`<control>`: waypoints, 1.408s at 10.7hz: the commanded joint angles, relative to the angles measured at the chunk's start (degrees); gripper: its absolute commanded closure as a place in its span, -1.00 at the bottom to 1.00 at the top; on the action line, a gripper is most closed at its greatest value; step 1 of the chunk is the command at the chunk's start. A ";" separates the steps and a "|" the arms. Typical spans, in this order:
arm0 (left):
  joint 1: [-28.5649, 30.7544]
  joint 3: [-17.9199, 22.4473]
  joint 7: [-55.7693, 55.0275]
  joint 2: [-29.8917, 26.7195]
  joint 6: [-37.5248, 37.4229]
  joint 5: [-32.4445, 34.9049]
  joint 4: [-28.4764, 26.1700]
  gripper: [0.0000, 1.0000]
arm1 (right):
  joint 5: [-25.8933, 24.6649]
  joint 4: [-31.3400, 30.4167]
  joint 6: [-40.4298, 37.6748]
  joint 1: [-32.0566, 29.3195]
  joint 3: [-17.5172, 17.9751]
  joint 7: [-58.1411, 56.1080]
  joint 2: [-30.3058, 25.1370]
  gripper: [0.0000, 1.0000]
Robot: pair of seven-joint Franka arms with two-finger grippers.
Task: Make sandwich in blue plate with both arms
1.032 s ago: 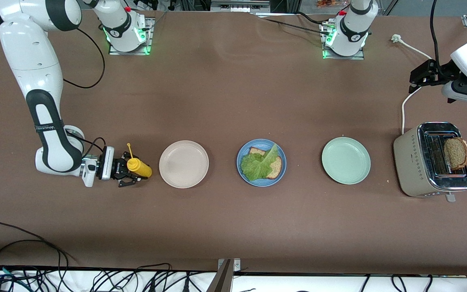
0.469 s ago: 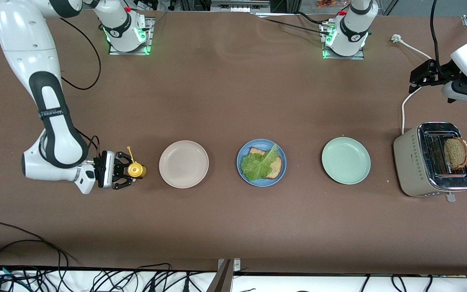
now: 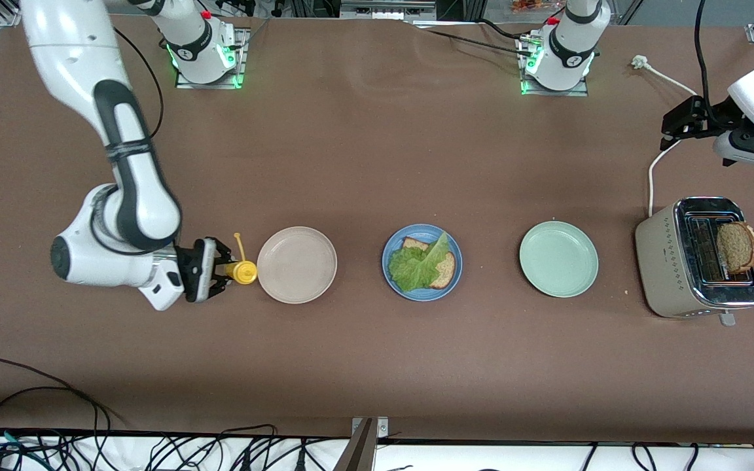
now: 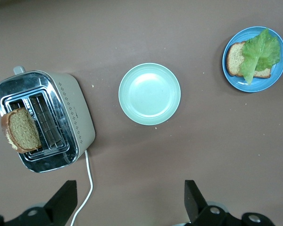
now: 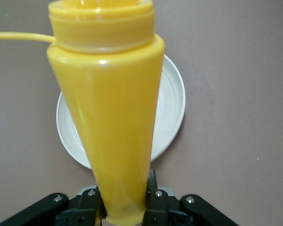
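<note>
The blue plate (image 3: pixel 393 245) sits mid-table and holds one bread slice (image 3: pixel 446 272) with a green lettuce leaf (image 3: pixel 416 265) lying on it. The plate (image 4: pixel 254 87), bread (image 4: pixel 234 59) and lettuce (image 4: pixel 260 52) also show in the left wrist view. A second bread slice (image 3: pixel 737 247) stands up out of the toaster (image 3: pixel 671 261) at the left arm's end. My right gripper (image 3: pixel 223 269) is shut on the yellow squeeze bottle (image 3: pixel 243 271), held above the table at the rim of the beige plate. My left gripper (image 3: pixel 681 121) is open and empty, waiting high above the toaster's cord.
A beige-white plate (image 3: pixel 296 264) lies between the bottle and the blue plate. A pale green plate (image 3: pixel 558 259) lies between the blue plate and the toaster. The toaster's white cord (image 3: pixel 653 171) runs toward the left arm's base.
My right arm has lifted the yellow bottle and carried it toward the beige plate. The left arm and everything else have not moved.
</note>
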 commanded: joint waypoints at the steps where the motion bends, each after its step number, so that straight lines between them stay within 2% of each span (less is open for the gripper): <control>1: 0.00 0.07 -0.31 0.19 -1.11 -0.96 1.09 -1.00 | -8.62 -1.12 -0.23 14.75 -8.15 18.13 -4.84 1.00; 3: 0.00 0.16 -0.31 0.27 -1.11 -1.04 1.18 -1.00 | -9.08 -1.03 -0.49 22.75 -11.93 28.49 -4.84 1.00; 4: 0.00 0.07 -0.40 0.19 -1.19 -1.04 1.09 -1.00 | -11.44 -0.94 -0.49 26.53 -12.82 35.16 -4.84 1.00; 6: -0.09 0.07 -0.31 0.27 -1.19 -1.04 1.18 -1.00 | -22.21 2.21 -0.75 32.17 -13.35 45.90 -4.23 1.00; 10: 0.00 0.16 -0.31 0.19 -1.28 -0.95 1.18 -1.00 | -38.75 4.32 -5.13 38.25 -13.53 53.75 -3.27 1.00; 13: -0.09 -0.02 -0.40 0.19 -1.81 -1.13 1.18 -1.00 | -44.32 13.80 -12.52 42.29 -13.70 58.15 4.01 1.00; 15: -0.18 -0.19 -0.40 0.19 -1.98 -1.13 1.18 -1.00 | -47.30 16.80 -13.84 45.80 -15.37 60.52 8.67 1.00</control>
